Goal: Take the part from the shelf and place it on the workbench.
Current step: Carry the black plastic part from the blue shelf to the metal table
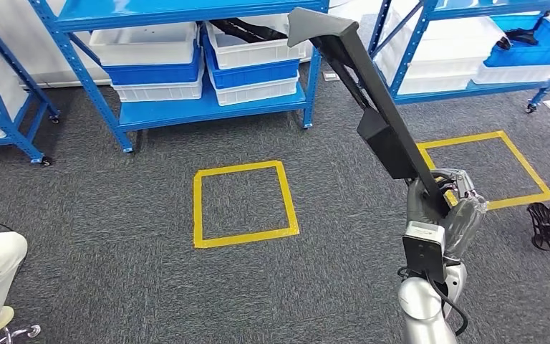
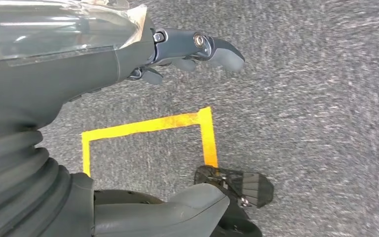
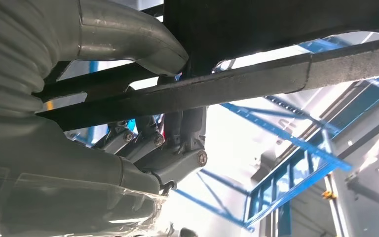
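Right robot hand (image 1: 450, 209) gripping long dark part (image 1: 372, 93), left robot hand (image 2: 177, 49) open over carpet (image 2: 325, 98), no readable writing

part (image 1: 372, 107): long black angled bar | tilted upward | above carpet

Even bright indoor light in the head view; blown-out white backlight and motion-blurred carpet in wrist views.
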